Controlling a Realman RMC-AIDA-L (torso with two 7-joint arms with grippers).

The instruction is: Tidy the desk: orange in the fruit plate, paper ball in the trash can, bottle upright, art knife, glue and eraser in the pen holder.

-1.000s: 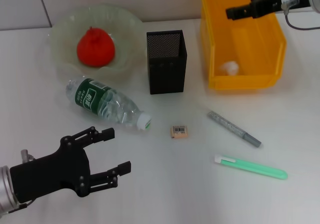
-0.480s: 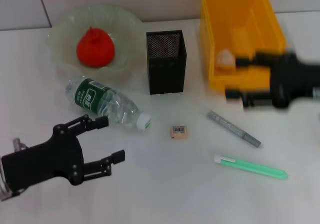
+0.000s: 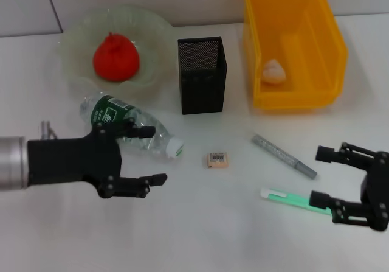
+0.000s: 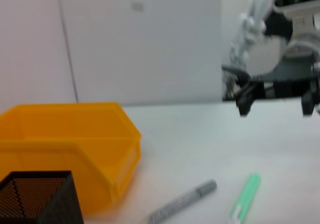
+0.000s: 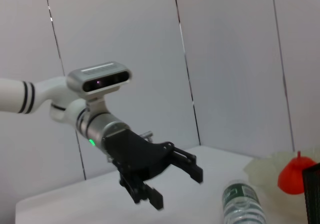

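- Left gripper over the desk's near-left part, jaws spread wide, holding nothing. Upper finger lies across the fallen bottle; lower finger hangs clear of it, on the near side.
- Same gripper shows in the right wrist view, open, with the bottle beside it.
- Right gripper well above the near-right of the desk, jaws also wide, nothing held. Its lower finger sits over the green art knife; upper finger is near the tip of the grey glue pen, not touching it.
- Left wrist view catches the right gripper hanging above the tabletop, with the glue pen and art knife lying side by side below.
- Bottle on its side, white cap pointing toward the eraser, green label toward the fruit plate.
- Eraser lies alone mid-desk, between the bottle cap and the glue pen, apart from both.
- Orange sits in the fruit plate, far left.
- Black mesh pen holder stands upright between the plate and the yellow trash can.
- Paper ball rests inside the trash can.
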